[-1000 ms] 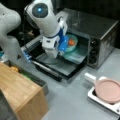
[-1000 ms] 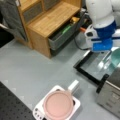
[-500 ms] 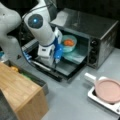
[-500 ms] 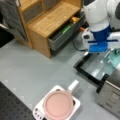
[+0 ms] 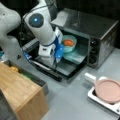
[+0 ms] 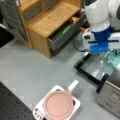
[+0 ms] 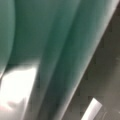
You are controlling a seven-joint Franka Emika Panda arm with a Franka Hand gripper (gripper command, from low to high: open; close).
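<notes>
A teal bowl (image 5: 68, 43) with something orange (image 5: 68, 42) in it sits inside the open toaster oven (image 5: 100, 27). The oven's glass door (image 5: 65, 67) lies folded down flat. My gripper (image 5: 55, 63) hangs just above that door, in front of the bowl and to its left in a front view, pointing down. Nothing shows between its fingers. The white arm with its blue hand (image 6: 100, 45) stands over the door (image 6: 97, 70), and the bowl's edge (image 6: 115, 57) peeks out at that view's right. A teal blur (image 7: 45, 50) fills most of the wrist view, with dark metal at its right.
A pink pan (image 5: 108, 90) rests on a small white stove (image 5: 100, 98) at a front view's bottom right, and both show again (image 6: 58, 105). A wooden cabinet (image 6: 50, 20) with an open drawer (image 6: 65, 32) holding small items stands beside the oven.
The arm has drawn back from the oven's mouth toward a front view's left and bottom. The bowl stays inside the oven.
</notes>
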